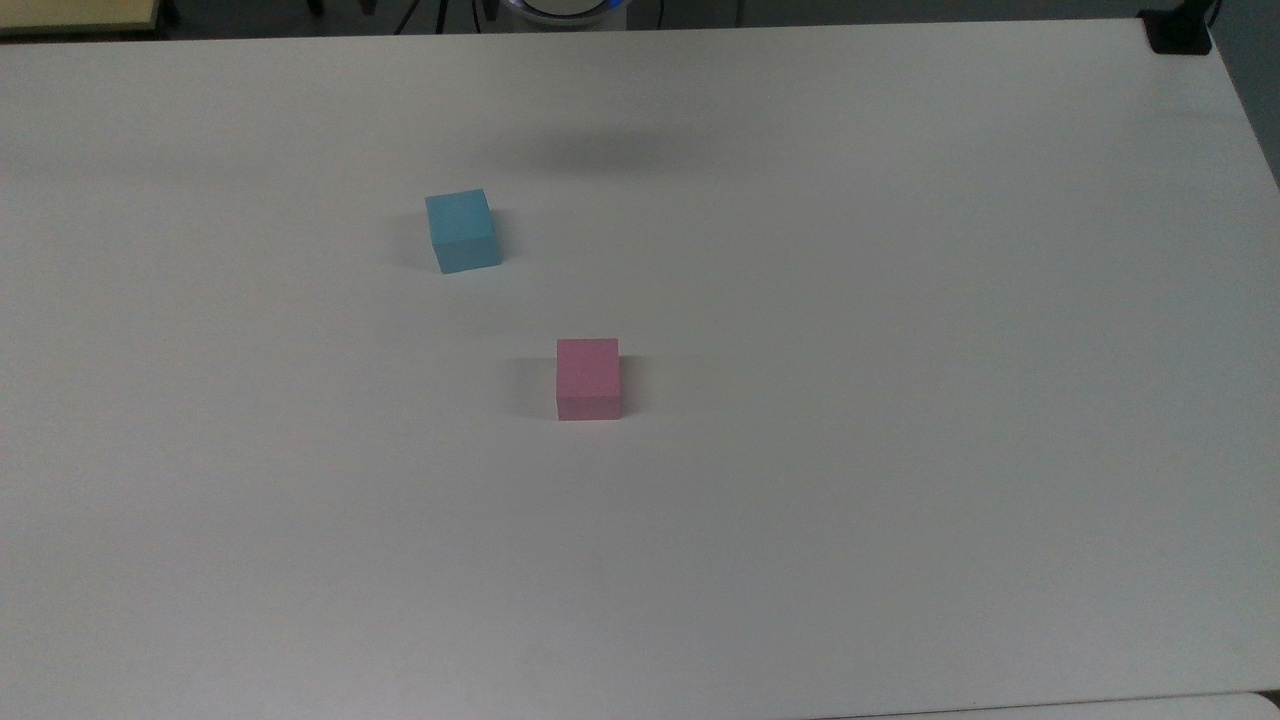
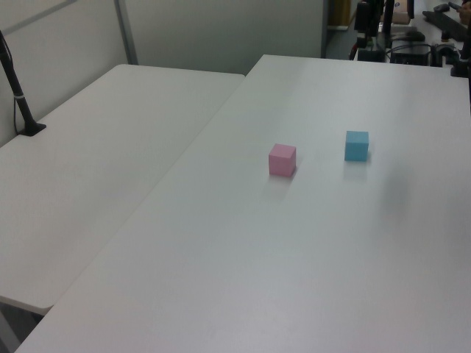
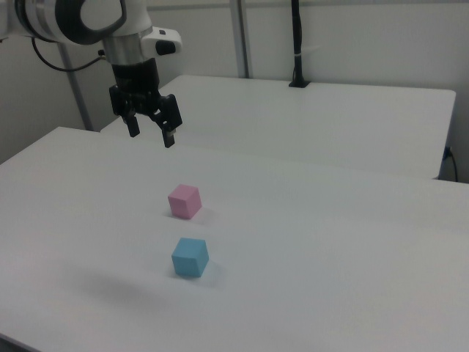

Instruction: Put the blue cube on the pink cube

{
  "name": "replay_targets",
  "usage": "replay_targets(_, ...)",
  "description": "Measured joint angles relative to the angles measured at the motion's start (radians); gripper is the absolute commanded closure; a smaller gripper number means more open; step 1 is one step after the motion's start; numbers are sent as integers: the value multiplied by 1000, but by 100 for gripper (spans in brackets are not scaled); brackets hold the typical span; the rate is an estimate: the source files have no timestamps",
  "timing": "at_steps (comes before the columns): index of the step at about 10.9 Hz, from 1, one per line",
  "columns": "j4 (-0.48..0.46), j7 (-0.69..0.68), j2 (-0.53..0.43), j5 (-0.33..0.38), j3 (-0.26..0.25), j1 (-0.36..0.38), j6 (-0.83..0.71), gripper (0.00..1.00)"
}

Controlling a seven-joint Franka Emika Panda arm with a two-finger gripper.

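The blue cube (image 1: pixel 462 231) (image 2: pixel 356 145) (image 3: pixel 190 257) rests on the white table (image 1: pixel 900 400), apart from the pink cube (image 1: pixel 588 378) (image 2: pixel 282 159) (image 3: pixel 184 201), which also sits flat on the table. In the top view the blue cube lies up and to the left of the pink one. My gripper (image 3: pixel 152 136) hangs high in the air at the right view's upper left, well above and away from both cubes. Its two black fingers are spread open with nothing between them.
A second white table (image 2: pixel 96 162) (image 3: pixel 330 117) adjoins this one. A black post (image 2: pixel 18 95) (image 3: pixel 297 44) stands clamped at its far edge. A black clamp (image 1: pixel 1178 35) sits at the table corner in the top view's upper right.
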Motion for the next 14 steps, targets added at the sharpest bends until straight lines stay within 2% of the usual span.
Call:
replay_targets(11, 0, 2, 7, 0, 0, 17, 0, 0)
replay_targets(12, -2, -18, 8, -8, 0, 17, 0, 0)
replay_targets(14, -18, -167, 14, -54, 0, 18, -44, 0)
